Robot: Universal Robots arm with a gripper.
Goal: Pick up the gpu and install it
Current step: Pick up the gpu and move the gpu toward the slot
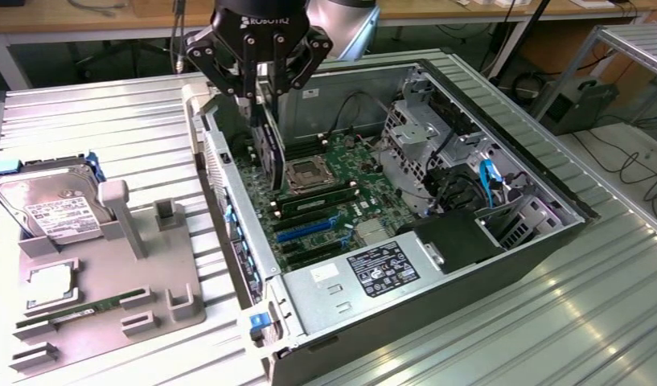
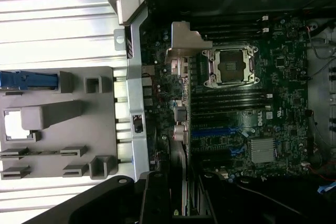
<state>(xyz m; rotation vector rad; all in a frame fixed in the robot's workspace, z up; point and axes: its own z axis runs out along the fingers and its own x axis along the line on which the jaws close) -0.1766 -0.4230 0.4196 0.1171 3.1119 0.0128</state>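
While jaws clamp gpu upright | it hangs seemingly just above motherboard

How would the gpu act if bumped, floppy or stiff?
Probably stiff: the gpu hangs straight on edge from the gripper, no sag. Likely fragile, since it's a thin card. Gripped at its top edge, it might twist if knocked.

Worktop: holder tray on the exterior view's left, computer case just beside it on the right.
Holder tray: hard drive propped at the far end, processor chip nearer, RAM stick nearest.
Computer case: on its side, open upward — motherboard on its floor, power supply at the near end.
gpu: upright on edge, gripped by the end effector, over the motherboard — between the tray-side wall and the processor socket.
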